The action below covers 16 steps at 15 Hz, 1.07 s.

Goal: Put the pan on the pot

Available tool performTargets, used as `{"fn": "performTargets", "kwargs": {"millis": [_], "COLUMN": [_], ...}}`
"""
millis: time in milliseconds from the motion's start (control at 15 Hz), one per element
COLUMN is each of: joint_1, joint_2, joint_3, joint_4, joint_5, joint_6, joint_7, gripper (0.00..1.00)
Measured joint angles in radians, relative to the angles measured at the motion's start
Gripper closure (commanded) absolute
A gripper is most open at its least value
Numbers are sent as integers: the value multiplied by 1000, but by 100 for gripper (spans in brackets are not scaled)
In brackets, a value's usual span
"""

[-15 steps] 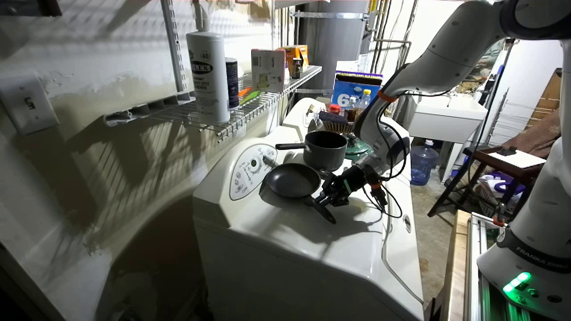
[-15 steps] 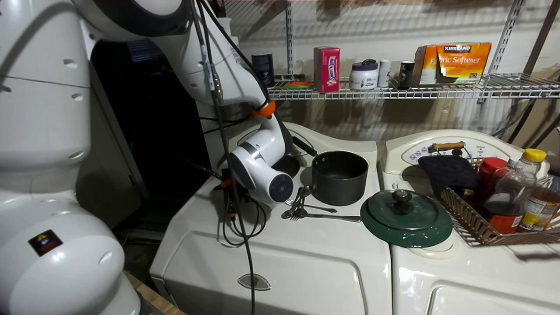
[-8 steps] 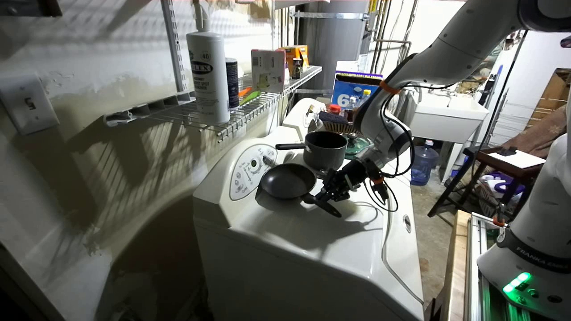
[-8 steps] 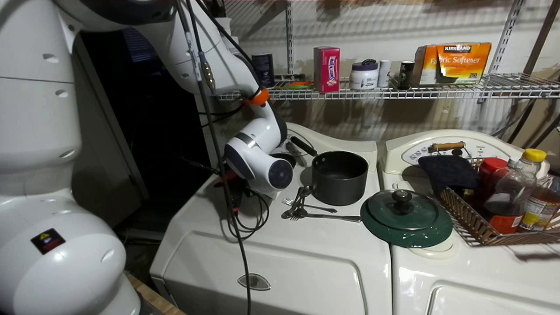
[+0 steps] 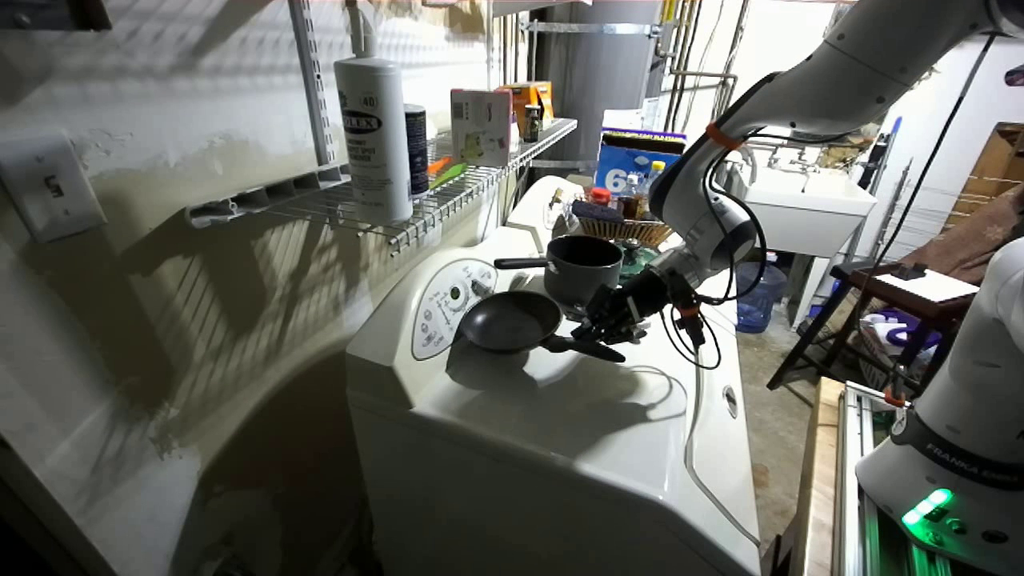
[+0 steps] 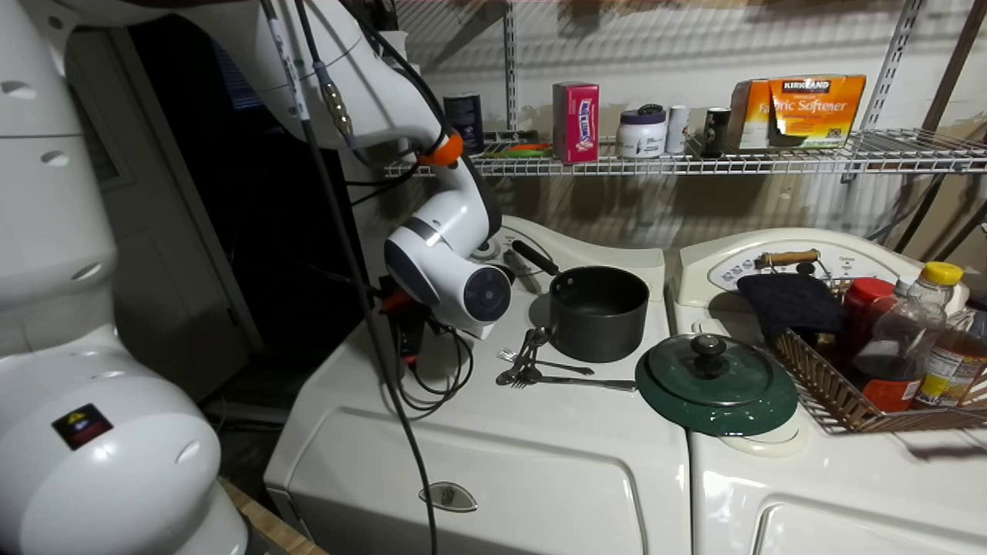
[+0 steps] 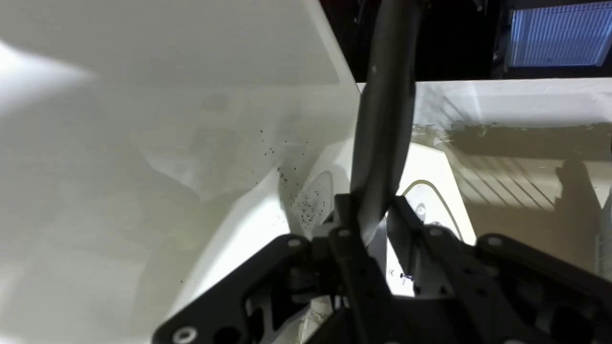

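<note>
1 shallow, round, black pan [image 5: 514, 320], long dark handle [image 7: 383, 129] clenched in the gripper [image 7: 370, 212], deeper pot [image 5: 582, 276] nearby

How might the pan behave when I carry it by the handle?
The pan is probably stiff: it looks hard and evenly round. It may droop or twist, since the gripper holds only the handle, off to one side. The smooth-looking handle might slip.
</note>
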Motion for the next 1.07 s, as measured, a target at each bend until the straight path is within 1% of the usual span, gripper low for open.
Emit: {"fn": "performTargets", "kwargs": {"millis": [400,733,1067], "joint_1": [-9,-18,-37], "joint_2": [10,62,141], "joint_3": [0,0,-5], "joint_4": [-27,-21,1], "joint_5": [-2,-6,-20], "joint_6": [-49,-130,-217], "joint_7": [1,0,-8], "gripper": [94,94,94]}}
